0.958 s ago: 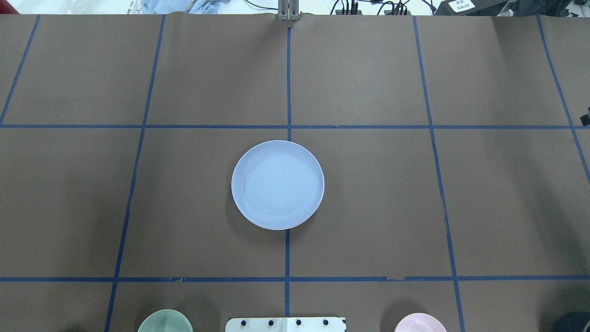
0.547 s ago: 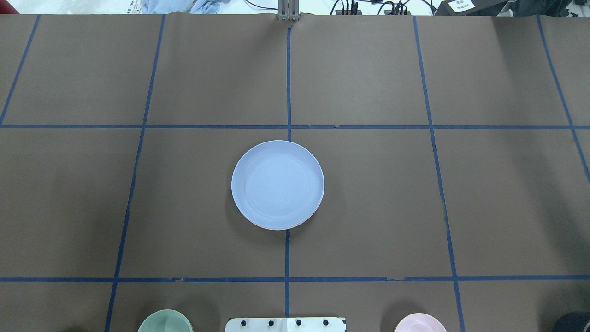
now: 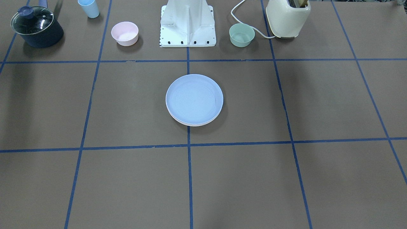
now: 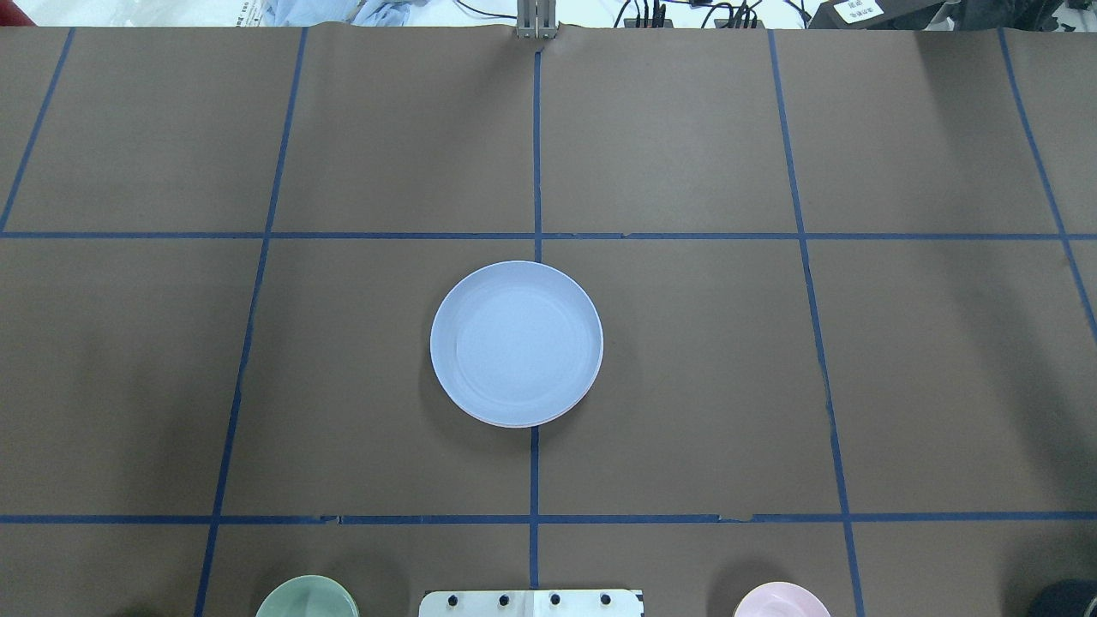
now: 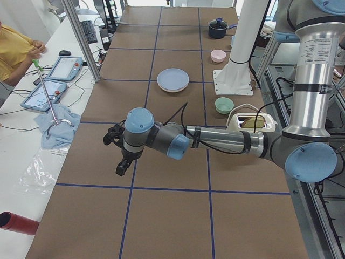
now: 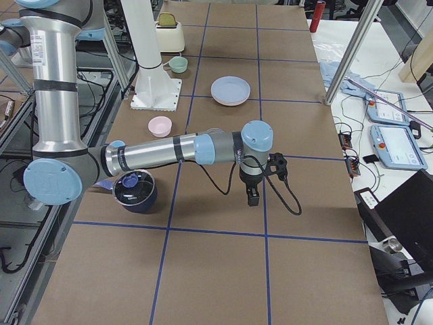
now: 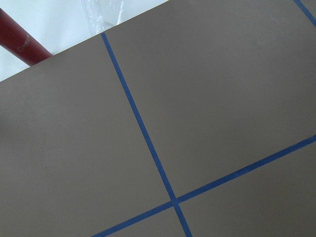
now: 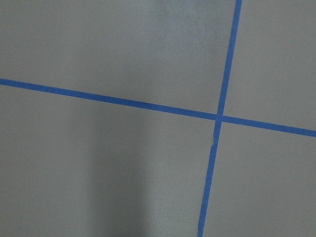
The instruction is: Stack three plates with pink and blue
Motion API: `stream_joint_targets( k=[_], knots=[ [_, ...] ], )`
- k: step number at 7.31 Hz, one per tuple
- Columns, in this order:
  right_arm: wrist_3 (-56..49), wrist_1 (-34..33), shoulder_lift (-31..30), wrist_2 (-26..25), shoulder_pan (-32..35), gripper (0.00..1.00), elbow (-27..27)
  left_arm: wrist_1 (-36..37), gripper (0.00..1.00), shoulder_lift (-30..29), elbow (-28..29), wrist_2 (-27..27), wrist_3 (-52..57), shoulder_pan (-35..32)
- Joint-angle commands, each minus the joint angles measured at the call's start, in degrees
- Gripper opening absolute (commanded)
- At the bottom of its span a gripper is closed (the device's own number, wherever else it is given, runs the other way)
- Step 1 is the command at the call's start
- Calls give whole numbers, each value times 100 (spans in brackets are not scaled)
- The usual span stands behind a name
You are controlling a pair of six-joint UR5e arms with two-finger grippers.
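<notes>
A pale blue plate (image 4: 516, 343) lies on top of a stack at the table's middle; it also shows in the front view (image 3: 194, 98). The pale rims of the plates beneath it (image 3: 190, 124) peek out at its edge, and their colours are hard to tell. My left gripper (image 5: 123, 167) shows only in the exterior left view, over bare table far from the stack. My right gripper (image 6: 252, 196) shows only in the exterior right view, also far from the stack. I cannot tell whether either is open or shut. The right wrist view shows only table and tape; the left also shows the red cylinder and some clear plastic past the table's edge.
By the robot base (image 3: 188, 24) stand a small pink bowl (image 3: 124, 33), a mint-green bowl (image 3: 241, 34), a cream toaster (image 3: 287, 17), a dark lidded pot (image 3: 36, 27) and a blue cup (image 3: 89, 8). A red cylinder (image 7: 22, 42) lies past the table's edge.
A dark part at the overhead view's right edge a second ago has moved out of that view. The plate stack has not moved.
</notes>
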Motion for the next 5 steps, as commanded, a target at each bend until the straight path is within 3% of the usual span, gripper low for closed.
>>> stream_joint_targets(
  k=[1, 5],
  knots=[
    [-1, 33, -56, -6, -7, 100, -8, 15, 100, 23, -50, -14, 14, 8],
    [87, 33, -56, 47, -7, 100, -9, -11, 100, 14, -164, 4, 23, 8]
  ],
)
